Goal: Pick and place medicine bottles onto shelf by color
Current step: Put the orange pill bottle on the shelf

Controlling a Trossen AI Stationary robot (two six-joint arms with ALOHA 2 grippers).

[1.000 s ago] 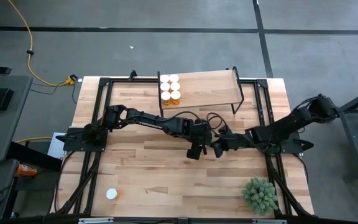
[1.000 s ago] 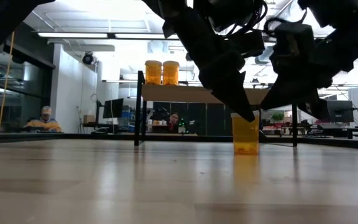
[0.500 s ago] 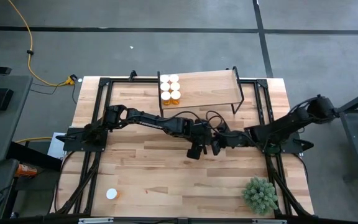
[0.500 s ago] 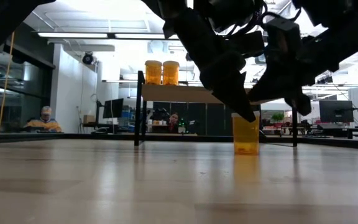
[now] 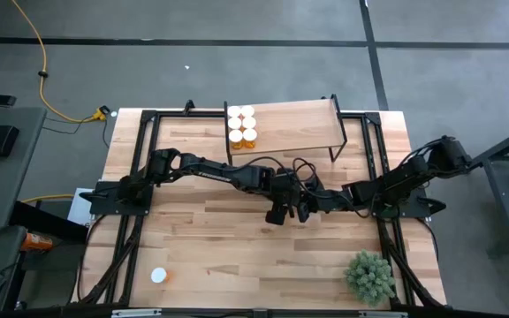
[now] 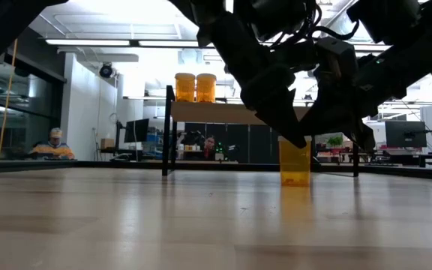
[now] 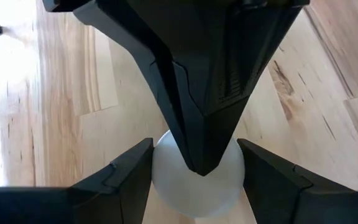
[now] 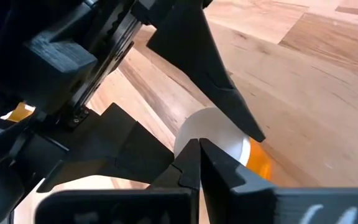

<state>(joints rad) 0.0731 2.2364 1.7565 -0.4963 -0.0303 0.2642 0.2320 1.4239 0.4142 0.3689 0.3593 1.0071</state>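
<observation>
One amber bottle (image 6: 295,163) with a white cap (image 7: 173,186) stands upright on its base at the middle of the tabletop. My left gripper (image 5: 277,214) is closed on it, pointing down, with one finger on each side of the cap. My right gripper (image 5: 300,210) is shut, and its tips (image 8: 201,146) hang right above the cap (image 8: 211,127). The shelf (image 5: 294,128) stands at the far edge with several bottles (image 5: 242,126) on its left end. Another bottle (image 5: 158,276) rests near the table's near left corner. My left gripper's fingers (image 7: 126,177) come from above and grip the cap's two sides. My right gripper's shut fingertips (image 7: 197,155) slant down from the table's right onto the cap's top; I cannot tell whether they touch it.
A small green plant (image 5: 369,276) stands at the near right corner. The two arms' grippers crowd together over the table's middle. In the low view the shelf board (image 6: 223,112) with two bottles (image 6: 196,87) shows behind, and people sit in the room beyond.
My right gripper has gone toward the table's left and come in over the bottle, close beside my left gripper. The bottle and my left gripper have stayed where they were.
</observation>
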